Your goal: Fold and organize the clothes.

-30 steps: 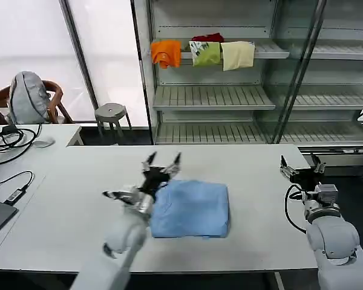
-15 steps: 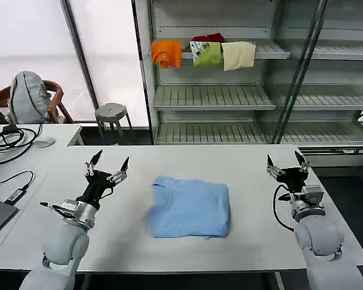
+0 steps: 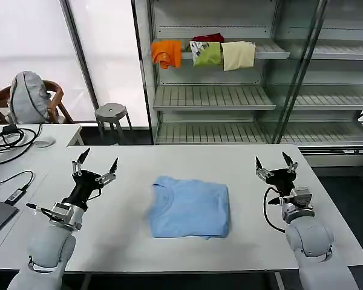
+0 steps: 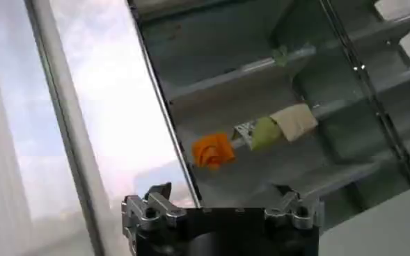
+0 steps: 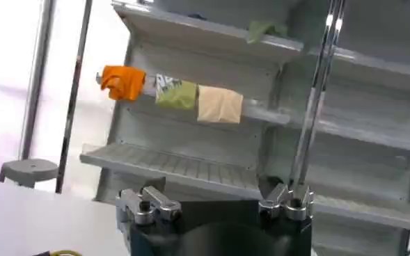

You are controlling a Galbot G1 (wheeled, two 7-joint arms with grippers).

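Folded sky-blue T-shirt [image 3: 190,207] sits between the left gripper [image 3: 95,170] and right gripper [image 3: 274,169], both wide open, empty. Regrabbing carelessly might undo the fold.

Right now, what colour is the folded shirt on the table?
Light sky blue, plain as folded; the T-shirt shows best in the head view.

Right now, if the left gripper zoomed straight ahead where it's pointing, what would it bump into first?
Probably nothing close: the open left gripper tilts up, away from the T-shirt. Far off, likely the shelf holding the orange cloth.
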